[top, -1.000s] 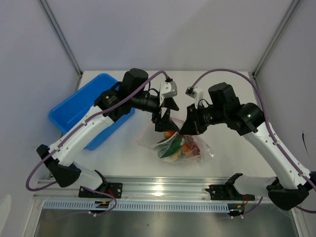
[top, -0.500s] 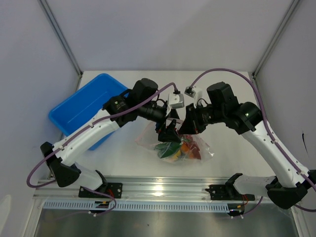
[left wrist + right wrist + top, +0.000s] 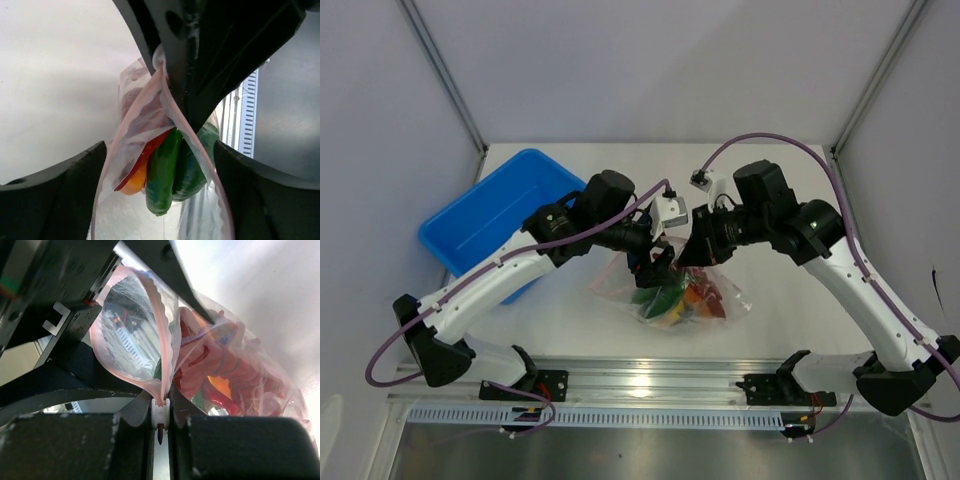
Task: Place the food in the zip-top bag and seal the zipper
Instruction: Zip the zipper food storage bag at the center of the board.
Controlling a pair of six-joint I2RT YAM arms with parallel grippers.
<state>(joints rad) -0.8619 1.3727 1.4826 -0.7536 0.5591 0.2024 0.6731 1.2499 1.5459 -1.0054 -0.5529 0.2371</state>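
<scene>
- The right claw [image 3: 160, 421] is closed on the end of the zipper [image 3: 164, 350].
- The left claw [image 3: 159, 170], jaws spread, straddles the zipper, which runs lengthwise away toward the right claw.

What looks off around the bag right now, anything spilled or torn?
Nothing spilled or torn that I can see: the food sits inside the bag. The one oddity is the zipper, its pink strips bowed wide apart above the slider pinched in the right gripper. The left gripper straddles the bag, open.
</scene>
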